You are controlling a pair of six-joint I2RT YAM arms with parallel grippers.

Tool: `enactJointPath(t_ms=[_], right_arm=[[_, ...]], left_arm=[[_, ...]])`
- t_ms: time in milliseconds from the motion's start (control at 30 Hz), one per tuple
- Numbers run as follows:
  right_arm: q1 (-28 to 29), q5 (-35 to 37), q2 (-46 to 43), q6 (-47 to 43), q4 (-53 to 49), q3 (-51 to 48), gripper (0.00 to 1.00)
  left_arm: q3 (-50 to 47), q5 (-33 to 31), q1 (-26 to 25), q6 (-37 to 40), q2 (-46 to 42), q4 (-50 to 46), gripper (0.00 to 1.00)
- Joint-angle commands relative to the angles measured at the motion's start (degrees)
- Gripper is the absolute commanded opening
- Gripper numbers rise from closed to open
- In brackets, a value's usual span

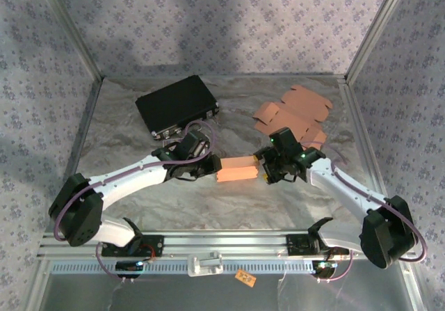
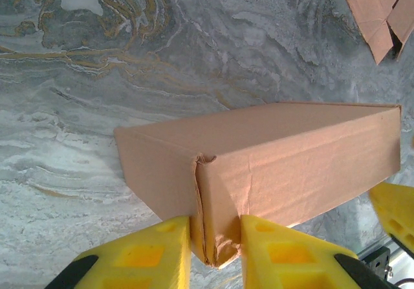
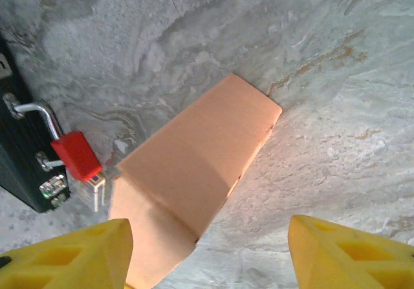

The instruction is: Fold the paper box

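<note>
While the left gripper (image 2: 217, 258) is clamped on the near end corner of the paper box (image 2: 272, 166), its yellow fingers (image 2: 158, 253) press the crumpled edge from both sides. Right gripper (image 3: 213, 260) stands spread wide at the box's opposite end, one finger beside the cardboard, the other apart. Box hangs closed above mid-table (image 1: 229, 200), between the arms. Flat cardboard blanks (image 1: 295, 113) far right, black case (image 1: 177, 106) far left.

You're seeing a tan-brown box (image 1: 236, 170), yellow fingers (image 2: 149, 256), grey marbled table (image 1: 229, 210) w/ ochre veins, black case (image 1: 177, 106) w/ red tab (image 3: 76, 154), walls (image 1: 208, 19) in lilac-grey floral print.
</note>
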Motion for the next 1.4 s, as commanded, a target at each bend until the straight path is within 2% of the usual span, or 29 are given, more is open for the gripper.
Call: enactJointPath(t_ms=[0, 133, 367, 633, 767, 800, 933, 1000, 1167, 1267, 1367], right_arm=[[-0.57, 1.52, -1.59, 2.35, -6.81, 4.84, 0.72], [1.04, -3.14, 2.51, 14.95, -4.08, 3.51, 0.74], [0.05, -2.29, 8.66, 18.69, -0.25, 6.17, 0.75], [-0.81, -4.26, 13.38, 14.15, 2.2, 6.74, 0.73], [-1.18, -4.7, 13.72, 11.71, 4.27, 4.71, 0.61], [-1.46, -4.84, 13.63, 10.32, 3.95, 4.53, 0.57], [-2.52, -5.73, 12.28, 2.91, 2.53, 4.03, 0.48], [-2.08, -4.87, 10.42, -0.16, 2.39, 2.8, 0.45], [-0.19, -2.47, 4.48, -4.49, 17.02, -6.34, 0.46], [0.38, -2.0, 1.77, -6.49, 23.56, -12.35, 0.5], [-0.14, -2.65, -0.54, -8.14, 23.54, -16.81, 0.59]], left_arm=[[-1.38, -0.44, 0.1, 0.58, 0.18, -3.77, 0.24], [-1.02, -0.47, 0.15, 0.95, 0.42, -4.18, 0.24], [-0.73, -0.45, 0.07, 1.3, 0.75, -4.16, 0.23], [-0.49, -0.5, 0.07, 1.65, 0.58, -4.62, 0.23], [-0.02, -0.51, 0.15, 1.73, 0.63, -4.99, 0.23], [0.38, -0.6, 0.08, 1.87, 0.56, -5.5, 0.24], [3.4, -3.52, 0.18, 1.94, -1.79, -10.06, 0.41], [5.17, -4.83, 1.27, 1.23, -4.12, -11.61, 0.45], [8.29, -3.15, 5.08, 0.31, -7.18, -12.96, 0.47], [9.03, -2.75, 6.42, 1.24, -7.28, -13.93, 0.47], [8.34, -2.71, 7.33, 1.56, -7.62, -13.44, 0.46]])
